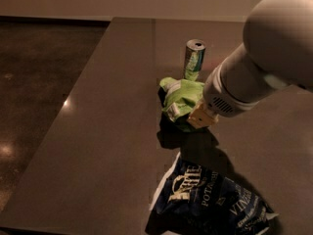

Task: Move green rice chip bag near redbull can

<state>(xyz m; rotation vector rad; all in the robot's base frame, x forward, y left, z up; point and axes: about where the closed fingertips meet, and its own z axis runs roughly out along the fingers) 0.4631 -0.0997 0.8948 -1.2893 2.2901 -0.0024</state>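
The green rice chip bag (181,99) is a crumpled lime-green bag with white patches, lifted a little above the dark table with its shadow below it. The redbull can (194,59) stands upright just behind it, touching the bag. My gripper (198,115) comes in from the right under the big white arm housing and is against the bag's right side; its tan tip shows at the bag's lower right edge. The fingers themselves are hidden by the bag and the arm.
A dark navy-blue chip bag (208,199) with white lettering lies at the table's front, below the gripper. The table (107,131) has its left edge beside a polished stone floor (34,92). The white arm (264,62) fills the upper right.
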